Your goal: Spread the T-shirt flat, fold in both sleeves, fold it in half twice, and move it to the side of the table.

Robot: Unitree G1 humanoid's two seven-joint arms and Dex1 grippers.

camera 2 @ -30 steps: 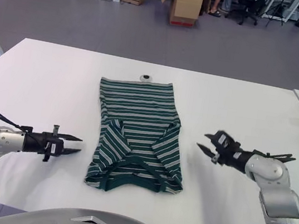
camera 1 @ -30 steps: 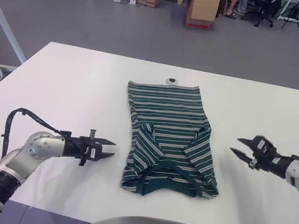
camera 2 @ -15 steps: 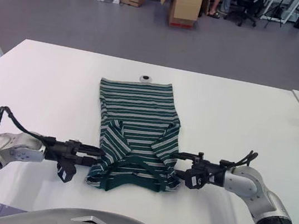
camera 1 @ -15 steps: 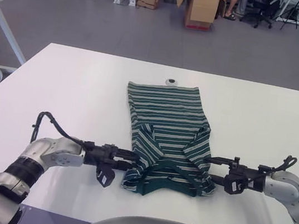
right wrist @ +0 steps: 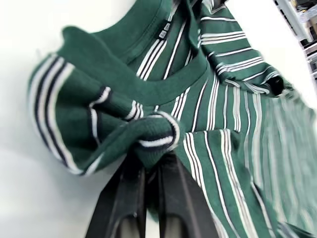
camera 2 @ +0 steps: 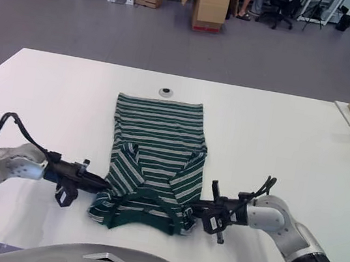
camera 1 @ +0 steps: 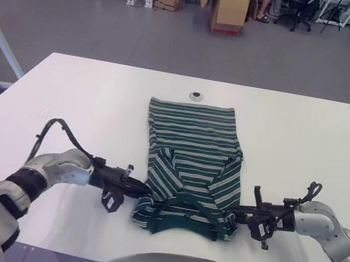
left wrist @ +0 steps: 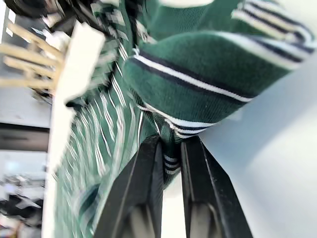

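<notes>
Striped T-shirt [camera 1: 192, 143], sleeves folded, on white desk [camera 1: 69, 89]; left gripper [left wrist: 171, 148], right gripper [right wrist: 151, 166]: fingers [left wrist: 143, 178] clamped on near corners.

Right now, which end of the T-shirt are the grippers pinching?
The collar end nearest the robot: left gripper and right gripper each clamp a corner. The hem end lies flat, untouched.

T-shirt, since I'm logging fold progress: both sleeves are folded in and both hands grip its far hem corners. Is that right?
Not the far hem. Both sleeves are folded in, but the left hand and the right hand grip the T-shirt at its near, collar-end corners. The left eye view shows this; the far hem lies untouched.
</notes>
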